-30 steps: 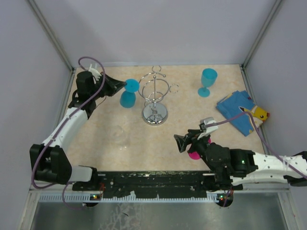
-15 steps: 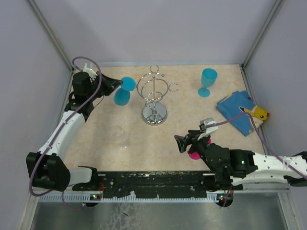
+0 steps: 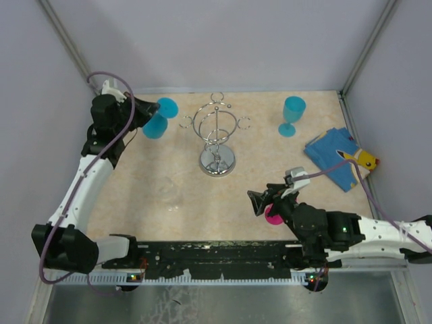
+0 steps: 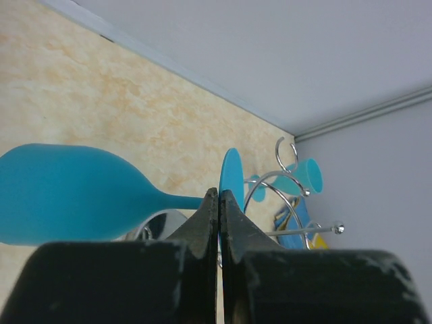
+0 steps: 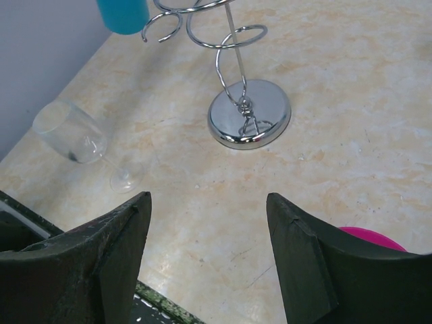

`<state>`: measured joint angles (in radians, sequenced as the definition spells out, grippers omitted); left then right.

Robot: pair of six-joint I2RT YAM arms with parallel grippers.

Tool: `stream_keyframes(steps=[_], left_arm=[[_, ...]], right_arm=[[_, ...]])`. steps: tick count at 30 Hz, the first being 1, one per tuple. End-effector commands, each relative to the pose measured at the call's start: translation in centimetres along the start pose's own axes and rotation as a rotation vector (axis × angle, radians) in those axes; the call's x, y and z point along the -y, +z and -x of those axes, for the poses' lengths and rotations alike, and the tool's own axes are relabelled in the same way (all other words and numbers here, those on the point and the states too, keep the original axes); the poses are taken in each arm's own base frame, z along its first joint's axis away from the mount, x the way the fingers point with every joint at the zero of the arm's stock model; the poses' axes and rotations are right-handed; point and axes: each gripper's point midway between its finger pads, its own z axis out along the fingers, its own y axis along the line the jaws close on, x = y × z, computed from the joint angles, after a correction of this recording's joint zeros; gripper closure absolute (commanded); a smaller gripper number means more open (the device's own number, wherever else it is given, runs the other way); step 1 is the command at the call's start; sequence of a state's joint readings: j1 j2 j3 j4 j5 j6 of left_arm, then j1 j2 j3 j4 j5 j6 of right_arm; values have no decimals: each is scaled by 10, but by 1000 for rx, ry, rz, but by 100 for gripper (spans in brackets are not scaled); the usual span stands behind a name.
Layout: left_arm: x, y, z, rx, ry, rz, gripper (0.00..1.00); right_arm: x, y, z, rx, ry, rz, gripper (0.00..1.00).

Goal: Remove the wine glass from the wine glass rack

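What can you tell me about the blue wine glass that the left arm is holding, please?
The blue wine glass looks like opaque, matte plastic, with a rounded bowl, a thin stem and a flat round foot. It is held roughly sideways, with the jaws of the left gripper shut on the stem right beside the foot. It is to the left of the wine glass rack and apart from it. Nothing else appears to touch it.

Counted in the cell were: one wine glass rack (image 3: 217, 162); two blue wine glasses, namely the far-left blue wine glass (image 3: 155, 121) and the far-right blue wine glass (image 3: 293, 113); one clear wine glass (image 5: 73, 138); one blue cloth (image 3: 331, 156); one yellow plush toy (image 3: 366, 160); one pink object (image 5: 370, 237).
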<state>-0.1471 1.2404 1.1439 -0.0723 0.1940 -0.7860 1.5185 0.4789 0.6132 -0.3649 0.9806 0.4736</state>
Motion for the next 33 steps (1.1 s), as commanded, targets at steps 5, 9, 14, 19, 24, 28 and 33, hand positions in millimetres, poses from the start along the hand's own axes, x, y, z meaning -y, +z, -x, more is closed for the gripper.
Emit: stream_keyframes(steps=[5,9,14,19,24,28,33], left_arm=[[-32,-5,80,205,200,289,100],[-68,6,105,226,317,504,100],[-116,16,121,230,485,743,100],[-162,26,125,202,593,944,100],[-198,34,131,182,687,1119,100],[-231,42,121,128,775,1231,100],[-267,49,106,51,864,1344,100]], right_arm=[[3,-4,8,39,72,1,31],[3,-4,5,34,76,9,31],[7,-6,1,34,84,15,31],[12,-9,0,37,98,20,31],[18,-12,-2,37,106,21,31],[20,-14,-2,41,112,30,31],[23,-15,-5,37,101,31,30]])
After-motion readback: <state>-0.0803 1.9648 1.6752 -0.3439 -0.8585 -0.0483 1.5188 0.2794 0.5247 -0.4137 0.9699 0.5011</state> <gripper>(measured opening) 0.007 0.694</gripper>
